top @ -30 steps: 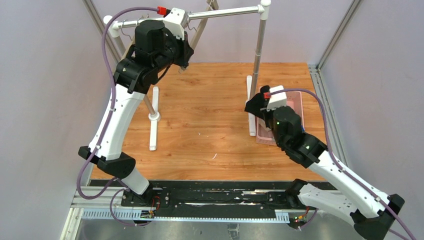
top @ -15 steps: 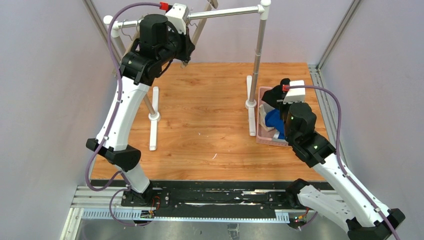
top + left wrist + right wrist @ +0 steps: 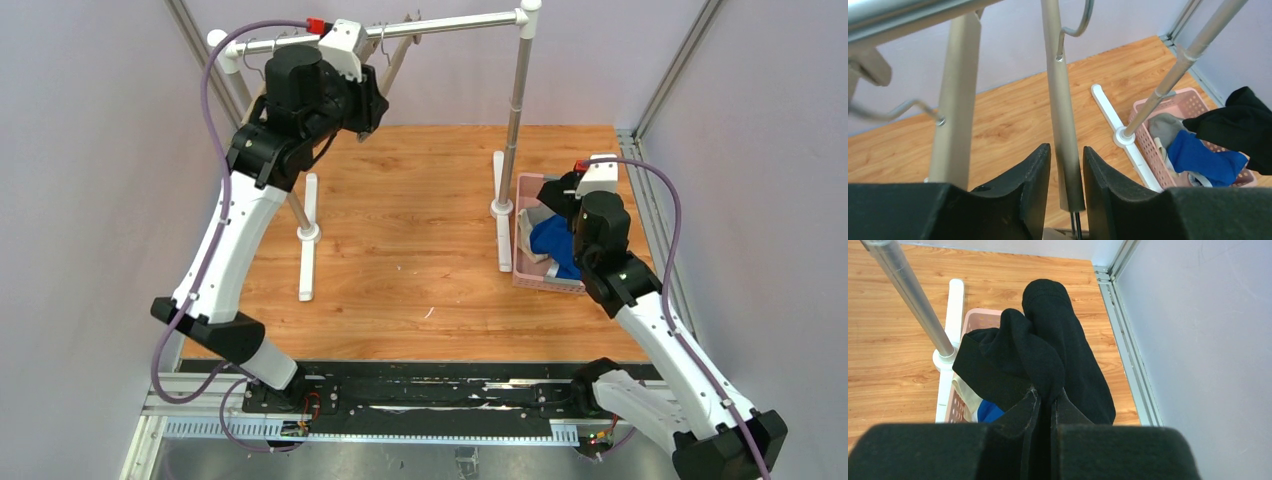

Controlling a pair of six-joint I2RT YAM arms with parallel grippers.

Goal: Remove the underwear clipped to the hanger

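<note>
Black briefs (image 3: 1048,355) pinched in right jaws, hanger (image 3: 1063,125) between left jaws

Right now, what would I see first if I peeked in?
The right gripper pinches black briefs above the pink basket on the right, where blue briefs already lie. Up at the back left, the left gripper straddles a wooden hanger on the rail.
</note>
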